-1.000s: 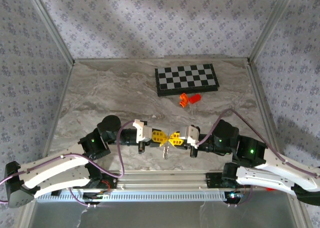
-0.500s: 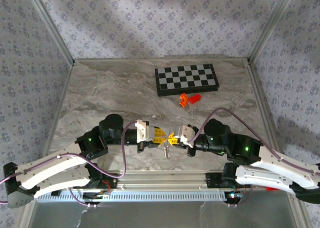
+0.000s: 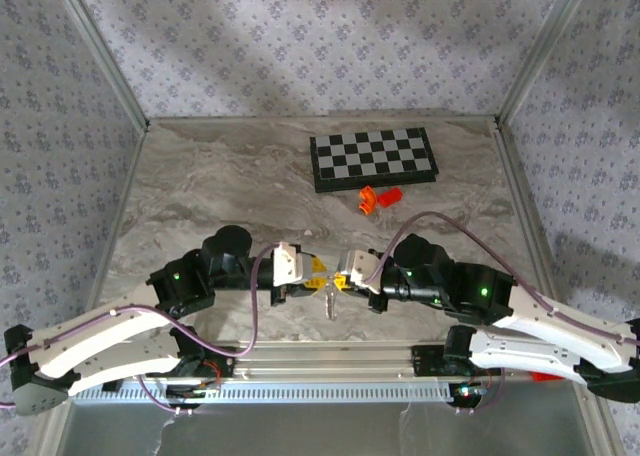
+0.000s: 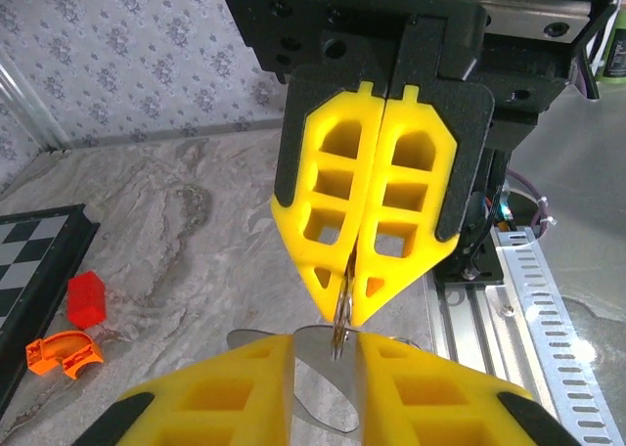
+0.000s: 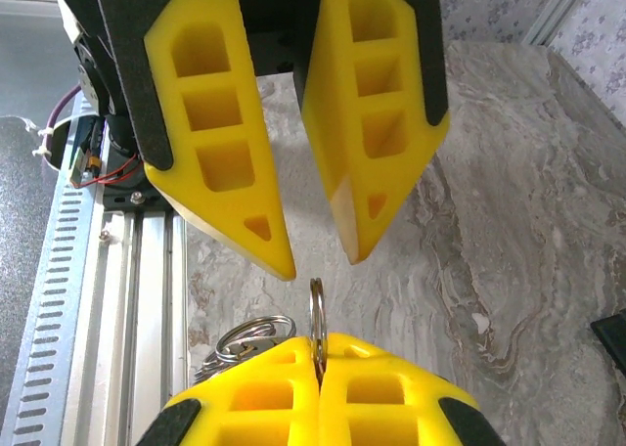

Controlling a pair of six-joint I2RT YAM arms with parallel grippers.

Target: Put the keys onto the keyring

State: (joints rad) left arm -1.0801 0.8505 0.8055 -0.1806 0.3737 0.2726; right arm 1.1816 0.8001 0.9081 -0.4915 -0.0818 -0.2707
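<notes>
My right gripper [image 5: 318, 348] is shut on the keyring [image 5: 316, 309], a silver split ring held edge-on with its top poking out past the fingertips. A second silver ring [image 5: 256, 331] with keys hangs just left of it. My left gripper [image 5: 321, 260] faces it tip to tip, open, with nothing between the fingers. In the left wrist view my left gripper [image 4: 326, 353] straddles a flat silver key [image 4: 317, 372] lying below the gap, and the keyring [image 4: 341, 323] juts from the right gripper [image 4: 342, 309]. From above, a key [image 3: 330, 301] dangles under the meeting grippers: left gripper [image 3: 318, 270], right gripper [image 3: 345, 276].
A black-and-white chessboard [image 3: 372, 159] lies at the back of the marble table, with an orange piece [image 3: 369, 201] and a red block [image 3: 392, 193] just in front of it. An aluminium rail [image 3: 330, 357] runs along the near edge under the arms.
My left gripper has gone from shut to open. The right gripper has moved down a little, still holding the keyring, with the key hanging below.
</notes>
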